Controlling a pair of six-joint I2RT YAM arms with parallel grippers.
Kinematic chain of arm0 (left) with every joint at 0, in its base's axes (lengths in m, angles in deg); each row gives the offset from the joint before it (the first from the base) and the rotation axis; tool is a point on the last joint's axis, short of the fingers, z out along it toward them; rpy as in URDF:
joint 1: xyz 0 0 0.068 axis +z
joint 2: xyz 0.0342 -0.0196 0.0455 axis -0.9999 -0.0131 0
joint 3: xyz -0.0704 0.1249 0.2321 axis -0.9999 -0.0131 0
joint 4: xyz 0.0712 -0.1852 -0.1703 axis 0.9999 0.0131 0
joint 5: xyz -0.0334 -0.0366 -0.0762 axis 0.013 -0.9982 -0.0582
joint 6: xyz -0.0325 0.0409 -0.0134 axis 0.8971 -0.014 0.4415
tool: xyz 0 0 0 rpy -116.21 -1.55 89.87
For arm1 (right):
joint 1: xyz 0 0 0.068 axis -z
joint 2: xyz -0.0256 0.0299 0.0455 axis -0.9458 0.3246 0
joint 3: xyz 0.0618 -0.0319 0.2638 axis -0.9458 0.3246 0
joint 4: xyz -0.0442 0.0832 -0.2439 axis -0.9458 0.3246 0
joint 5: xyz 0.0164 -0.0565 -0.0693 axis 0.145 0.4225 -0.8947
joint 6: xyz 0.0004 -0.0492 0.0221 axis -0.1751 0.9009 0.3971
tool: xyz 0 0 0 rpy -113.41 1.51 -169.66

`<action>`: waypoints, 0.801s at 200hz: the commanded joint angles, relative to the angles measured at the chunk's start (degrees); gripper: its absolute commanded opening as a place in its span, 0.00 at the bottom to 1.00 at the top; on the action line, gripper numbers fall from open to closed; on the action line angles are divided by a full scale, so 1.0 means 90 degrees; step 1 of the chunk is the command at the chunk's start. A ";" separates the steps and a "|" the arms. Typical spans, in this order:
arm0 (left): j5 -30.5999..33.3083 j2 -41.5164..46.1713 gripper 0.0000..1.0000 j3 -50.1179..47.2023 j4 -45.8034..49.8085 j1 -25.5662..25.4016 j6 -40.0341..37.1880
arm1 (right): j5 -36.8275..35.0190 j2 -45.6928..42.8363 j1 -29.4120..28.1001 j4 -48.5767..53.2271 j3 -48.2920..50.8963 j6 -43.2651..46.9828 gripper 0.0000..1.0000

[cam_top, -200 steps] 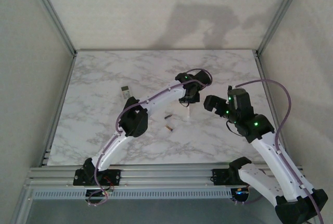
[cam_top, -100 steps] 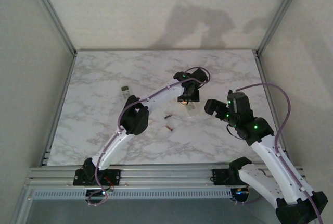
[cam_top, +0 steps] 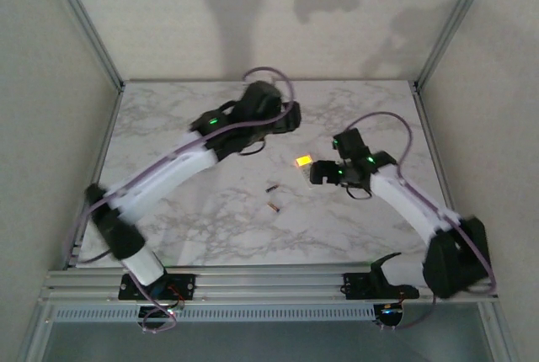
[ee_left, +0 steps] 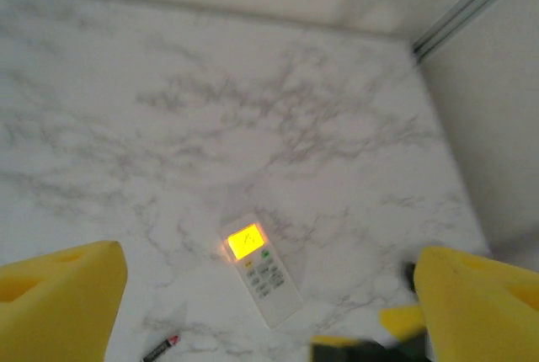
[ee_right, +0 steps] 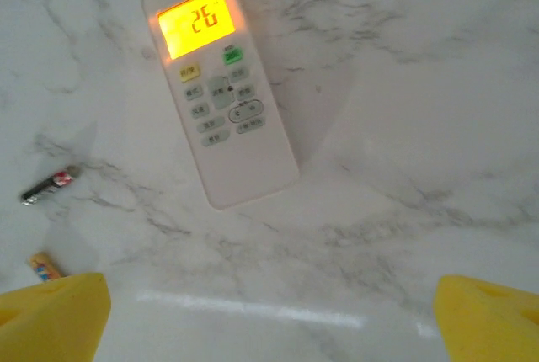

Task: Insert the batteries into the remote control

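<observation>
**Remote lit up – loading looks all but done**

The remote (ee_right: 221,84) lies face up on the table (cam_top: 168,135), right of centre, and its display (ee_right: 193,22) glows orange with digits showing. That glow is the best evidence on offer: a powered screen suggests cells are already seated inside. The battery bay is on the underside and hidden, so whether its cover is closed cannot be told.

Two cells lie loose on the marble, left of the remote and nearer the arms' bases, apart from each other: a dark battery (ee_right: 49,185) and, closer to the near edge, a coppery battery (ee_right: 44,267). Neither touches the remote. They may be spares or swapped-out cells – the pictures do not say which.

The left gripper (cam_top: 282,118) is raised over the far part of the table, its yellow fingers (ee_left: 59,295) spread wide with nothing between them. The right gripper (cam_top: 320,173) hovers just beside the remote on its near-right side, fingers (ee_right: 493,316) also wide apart and empty.

What is left, at a guess: confirming the cover, little more.
</observation>
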 commanded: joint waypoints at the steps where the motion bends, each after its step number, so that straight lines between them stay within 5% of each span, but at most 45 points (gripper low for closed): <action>1: 0.0262 0.1083 0.92 -0.1663 -0.1019 0.0097 -0.0401 | -0.0582 0.1168 -0.0303 0.0228 -0.0938 0.0875 0.99; 45: 0.0377 0.3464 1.00 -0.4381 -0.1165 0.0387 0.0267 | -0.0780 0.3508 -0.0428 0.0672 -0.2476 0.1463 0.99; 78: 0.0388 0.4265 1.00 -0.5337 -0.0899 0.0595 0.0763 | -0.0868 0.4064 -0.0436 0.0768 -0.2842 0.1203 0.99; 117: -0.0045 0.4038 0.99 -0.5403 -0.0646 0.1407 0.0866 | -0.1391 0.3929 -0.0226 0.0907 -0.2576 0.0403 0.95; 160: -0.1103 0.2872 0.99 -0.5014 -0.0871 0.2534 0.0484 | -0.0861 0.3299 0.0356 0.0440 -0.1893 -0.0083 0.91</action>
